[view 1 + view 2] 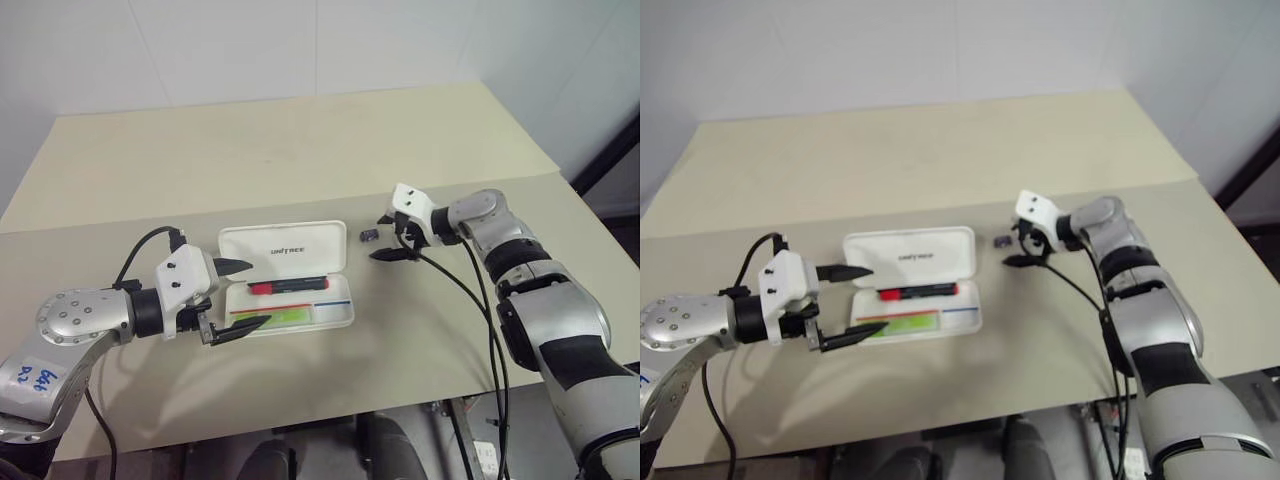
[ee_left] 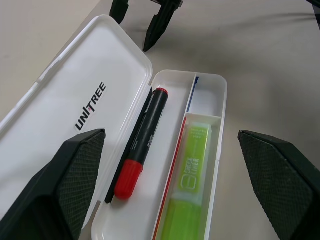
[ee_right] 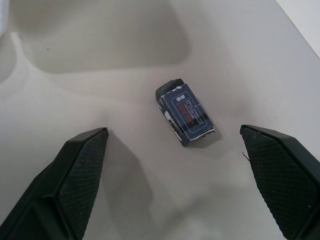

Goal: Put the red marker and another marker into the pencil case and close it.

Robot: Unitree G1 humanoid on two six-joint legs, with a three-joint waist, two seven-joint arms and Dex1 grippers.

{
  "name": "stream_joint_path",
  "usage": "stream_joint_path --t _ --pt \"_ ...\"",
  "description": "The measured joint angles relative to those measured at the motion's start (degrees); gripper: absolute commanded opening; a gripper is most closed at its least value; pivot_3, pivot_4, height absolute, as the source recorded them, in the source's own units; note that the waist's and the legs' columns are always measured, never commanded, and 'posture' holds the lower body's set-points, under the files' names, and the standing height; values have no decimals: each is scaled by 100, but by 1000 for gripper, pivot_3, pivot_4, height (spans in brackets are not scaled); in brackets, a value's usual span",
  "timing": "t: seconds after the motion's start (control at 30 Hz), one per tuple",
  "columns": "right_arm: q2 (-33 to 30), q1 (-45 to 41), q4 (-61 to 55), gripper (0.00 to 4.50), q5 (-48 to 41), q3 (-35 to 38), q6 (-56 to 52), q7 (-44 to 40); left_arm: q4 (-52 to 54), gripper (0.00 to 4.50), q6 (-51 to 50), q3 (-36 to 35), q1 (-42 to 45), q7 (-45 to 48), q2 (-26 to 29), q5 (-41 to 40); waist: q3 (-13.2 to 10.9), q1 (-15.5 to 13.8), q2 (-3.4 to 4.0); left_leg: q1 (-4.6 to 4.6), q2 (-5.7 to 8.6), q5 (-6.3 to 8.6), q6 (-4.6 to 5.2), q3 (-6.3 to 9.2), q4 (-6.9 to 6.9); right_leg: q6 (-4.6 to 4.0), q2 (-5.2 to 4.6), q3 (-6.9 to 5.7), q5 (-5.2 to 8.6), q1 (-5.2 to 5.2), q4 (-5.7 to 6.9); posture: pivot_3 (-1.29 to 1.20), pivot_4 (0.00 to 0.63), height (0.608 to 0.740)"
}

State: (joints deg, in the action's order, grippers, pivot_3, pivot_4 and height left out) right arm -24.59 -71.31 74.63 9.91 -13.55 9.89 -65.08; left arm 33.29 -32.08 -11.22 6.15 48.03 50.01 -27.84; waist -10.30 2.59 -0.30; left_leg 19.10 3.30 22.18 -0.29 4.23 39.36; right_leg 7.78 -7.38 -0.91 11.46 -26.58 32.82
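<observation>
Both markers lie in the tray of the open pencil case [image 1: 285,275]: red marker [image 1: 288,286] beside the hinge, green highlighter [image 1: 272,317] in front. The lid lies flat behind. The left gripper [image 1: 238,297], jaws wide and empty, sits at the case's left end, nearer than the open, empty right gripper [image 1: 390,238].

One pencil case [image 1: 285,245], two markers, one small block [image 3: 185,112].
</observation>
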Motion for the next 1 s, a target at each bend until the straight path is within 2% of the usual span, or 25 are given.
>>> stream_joint_path --t 0.17,0.27,0.57,0.6,1.0 --pt "144 -24 25 4467 84 56 -1 153 51 4500 -42 0 0 -42 0 -7 0 83 0 -9 -2 -1 -2 5 9 -3 4 15 -5 0 13 0 150 740" --pt "276 -39 100 3842 94 161 -42 209 80 4500 -80 0 0 -47 0 -9 0 100 0 -13 -7 -2 -3 4 12 -9 11 22 -13 0 14 0 150 740" --pt "494 -50 140 565 109 284 3 83 206 4500 -178 -6 -9 -79 1 -50 0 87 0 -9 -10 -3 -5 4 22 -12 16 24 -20 0 13 0 150 740" --pt "495 -55 140 344 111 285 11 79 206 4500 -179 -6 -10 -89 1 -50 0 89 0 -9 -10 -2 -5 4 22 -12 16 24 -20 0 13 0 150 740" --pt "394 -44 137 342 183 280 144 -99 178 4500 -160 -1 54 -90 1 -47 0 81 0 -6 -10 -2 -5 5 21 -12 15 22 -20 -1 10 0 150 740"
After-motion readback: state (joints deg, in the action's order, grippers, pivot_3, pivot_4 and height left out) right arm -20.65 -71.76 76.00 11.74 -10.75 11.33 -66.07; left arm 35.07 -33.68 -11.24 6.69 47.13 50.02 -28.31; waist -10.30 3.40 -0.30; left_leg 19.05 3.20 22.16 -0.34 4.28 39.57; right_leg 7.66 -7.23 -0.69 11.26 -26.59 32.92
